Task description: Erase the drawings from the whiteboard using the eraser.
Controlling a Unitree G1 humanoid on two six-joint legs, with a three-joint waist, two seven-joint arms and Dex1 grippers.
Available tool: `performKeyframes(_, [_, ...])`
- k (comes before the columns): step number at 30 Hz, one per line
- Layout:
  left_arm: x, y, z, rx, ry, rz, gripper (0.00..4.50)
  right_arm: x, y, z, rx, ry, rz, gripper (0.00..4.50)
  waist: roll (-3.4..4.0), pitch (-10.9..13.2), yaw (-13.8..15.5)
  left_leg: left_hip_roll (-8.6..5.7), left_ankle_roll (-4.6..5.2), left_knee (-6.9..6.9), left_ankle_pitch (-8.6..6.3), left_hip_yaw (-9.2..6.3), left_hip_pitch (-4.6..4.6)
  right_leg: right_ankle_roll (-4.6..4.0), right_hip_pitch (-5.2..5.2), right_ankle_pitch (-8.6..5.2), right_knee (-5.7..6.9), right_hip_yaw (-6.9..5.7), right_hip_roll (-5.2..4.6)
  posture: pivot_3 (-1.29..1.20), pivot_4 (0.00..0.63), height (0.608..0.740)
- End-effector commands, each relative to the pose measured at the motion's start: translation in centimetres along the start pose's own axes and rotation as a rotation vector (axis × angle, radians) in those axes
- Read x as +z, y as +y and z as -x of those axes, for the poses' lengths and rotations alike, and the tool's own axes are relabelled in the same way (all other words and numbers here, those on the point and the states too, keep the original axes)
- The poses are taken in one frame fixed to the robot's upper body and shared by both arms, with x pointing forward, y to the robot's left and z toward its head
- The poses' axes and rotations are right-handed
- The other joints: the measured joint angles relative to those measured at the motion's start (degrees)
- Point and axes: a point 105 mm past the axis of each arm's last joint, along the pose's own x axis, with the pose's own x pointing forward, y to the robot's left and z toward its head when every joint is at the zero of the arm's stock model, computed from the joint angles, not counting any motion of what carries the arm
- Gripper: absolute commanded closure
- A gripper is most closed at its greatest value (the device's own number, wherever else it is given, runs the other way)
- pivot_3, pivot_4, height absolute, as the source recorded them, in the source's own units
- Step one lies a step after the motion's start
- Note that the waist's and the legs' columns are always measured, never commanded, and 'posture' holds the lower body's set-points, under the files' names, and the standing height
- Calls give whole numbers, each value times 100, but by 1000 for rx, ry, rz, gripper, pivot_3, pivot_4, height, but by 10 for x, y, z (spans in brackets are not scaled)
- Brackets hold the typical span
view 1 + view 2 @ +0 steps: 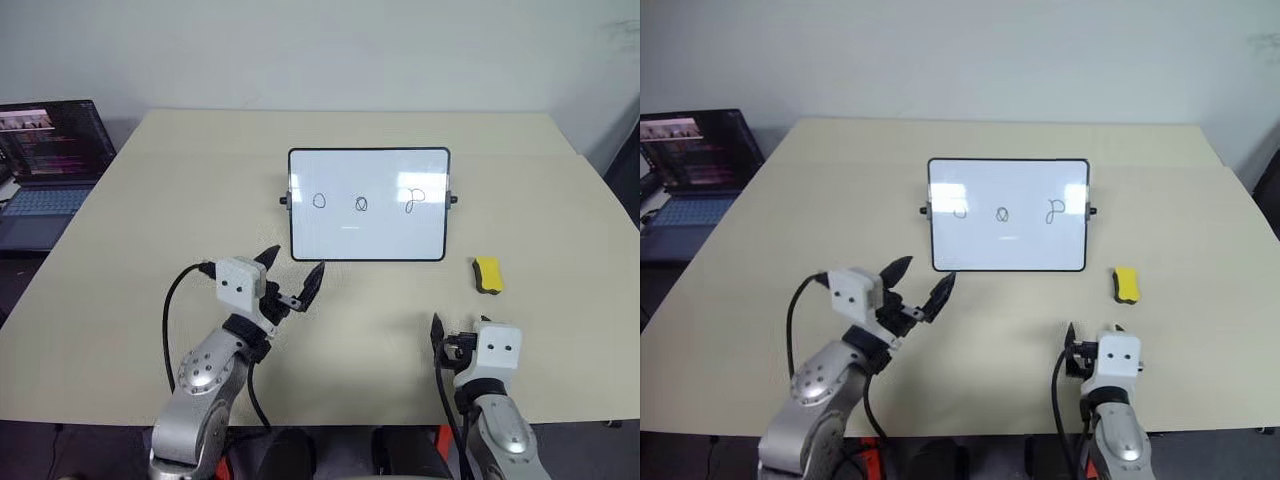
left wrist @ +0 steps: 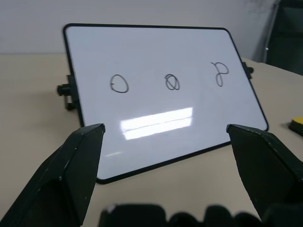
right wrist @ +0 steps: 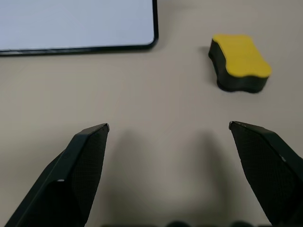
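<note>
The whiteboard [image 1: 385, 228] stands tilted near the middle of the table. Three black drawings [image 1: 362, 204] run in a row across it: two ovals and a P-like loop. The yellow eraser [image 1: 488, 275], with its dark underside down, lies flat on the table just right of the board's front right corner. My left gripper [image 1: 296, 262] is open and empty, hovering just in front of the board's front left corner and facing it. My right gripper [image 3: 168, 126] is open and empty near the table's front edge, a short way in front of the eraser [image 3: 240, 61] and to its left.
An open dark laptop [image 1: 50, 165] sits beyond the table's left edge. The beige table [image 1: 150, 250] is bare around the board. A black cable [image 1: 170, 310] loops beside my left arm.
</note>
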Motion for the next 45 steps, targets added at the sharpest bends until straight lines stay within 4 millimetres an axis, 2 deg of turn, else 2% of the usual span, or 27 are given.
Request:
performKeyframes(1, [14, 7, -3, -40, -28, -50, 0, 32, -34, -12, -31, -82, 6, 54, 3, 2, 0, 1, 0, 0, 0, -1, 1, 0, 0, 0, 1, -1, 1, 0, 150, 740])
performKeyframes(3, [18, 13, -4, -48, -28, -77, 0, 51, -53, -17, -41, -109, 3, 54, 8, 6, 11, -8, 0, 14, 0, 3, -1, 6, 5, 5, 1, 4, -4, 0, 150, 740])
performKeyframes(4, [21, 12, -5, -83, -26, -86, 0, 54, -55, -19, -46, -108, -6, 54, 6, 6, 17, -14, 1, 17, 1, 7, -1, 12, 8, 8, 0, 9, -8, 0, 150, 740])
performKeyframes(6, [26, 10, -5, -178, -2, -157, 0, 56, -55, -22, -50, -98, -27, 54, -7, -3, 21, -8, 2, 12, 0, -2, 2, 9, 9, 7, 2, 0, -3, 0, 150, 740])
performKeyframes(10, [39, 25, -9, -261, 39, -240, 0, 60, -52, -25, -47, -90, -36, 54, 13, 7, 15, 2, 1, -1, 1, -22, 4, -16, 3, -8, 17, -16, 9, 0, 150, 740])
performKeyframes(16, [53, 37, -15, -377, 98, -398, 0, 62, -53, -37, -52, -54, -52, 54, 11, 8, -8, -6, 1, 0, 1, -8, 0, -14, 1, -7, 7, -5, 0, 0, 150, 740])
performKeyframes(23, [51, 30, -10, -448, 127, -428, 0, 65, -54, -56, -62, 16, -82, 54, 13, 9, 0, -3, 0, -5, 1, -14, -3, -14, -4, -8, 7, -9, 0, 0, 150, 740])
performKeyframes(31, [50, 10, -5, -594, 118, -392, 0, 66, -56, -76, -84, 104, -110, 54, 14, 9, -3, -3, 1, -4, 0, -11, -3, -14, -5, -8, 9, -7, 0, 0, 150, 740])
performKeyframes(45, [55, -10, -1, -762, 141, -226, 0, 65, -57, -85, -79, 157, -127, 54, 14, 9, -11, -3, 2, -4, 0, -11, -4, -14, -5, -8, 9, -7, 1, 0, 150, 740])
